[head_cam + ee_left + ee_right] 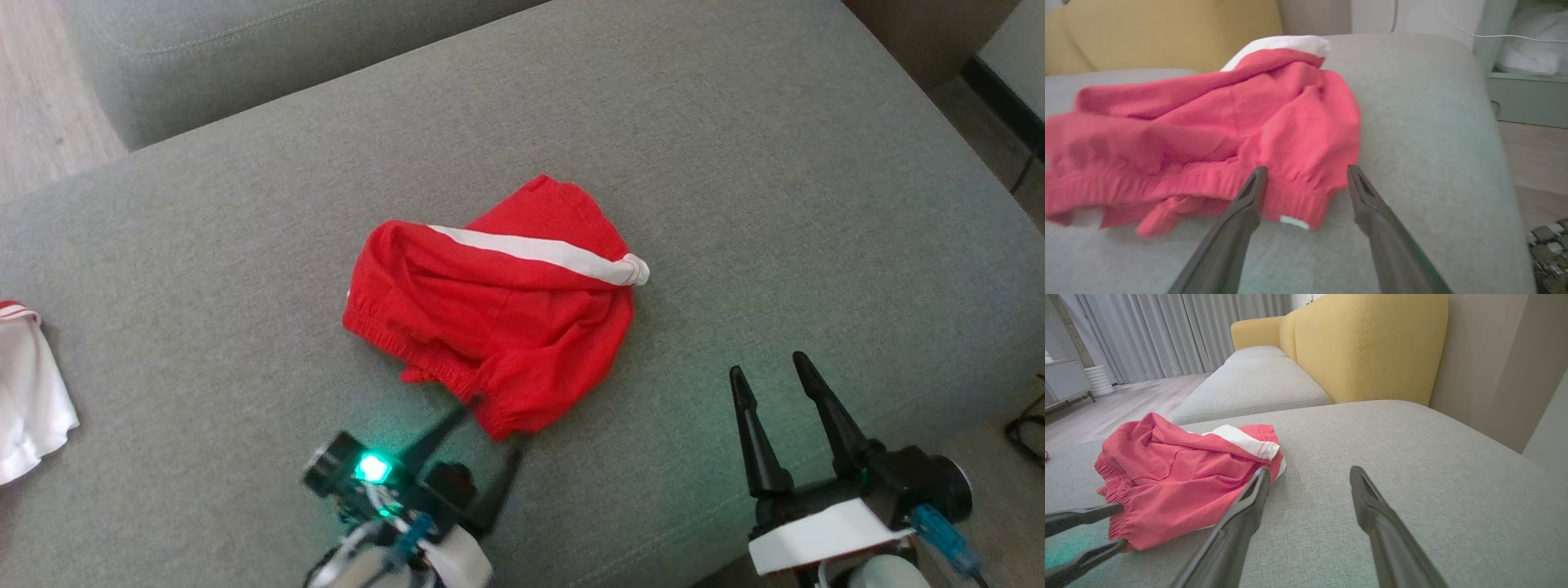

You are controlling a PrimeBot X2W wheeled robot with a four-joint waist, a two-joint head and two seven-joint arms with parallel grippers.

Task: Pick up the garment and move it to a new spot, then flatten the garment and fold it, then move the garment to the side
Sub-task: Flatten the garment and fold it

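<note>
Though crumpled — garment [490,310] hem between spread left fingers [1240,216].

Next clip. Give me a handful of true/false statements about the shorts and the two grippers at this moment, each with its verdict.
1. The red shorts lie crumpled on the grey cushion. True.
2. The right gripper is shut on the shorts. False: it is open and apart from them, over bare cushion to their right.
3. The left gripper is open, with one finger on either side of the shorts' near hem. True.
4. The shorts carry a blue stripe. False: it is a white stripe.
5. A white garment lies on top of the shorts. False: it lies apart, at the left edge of the head view.
</note>
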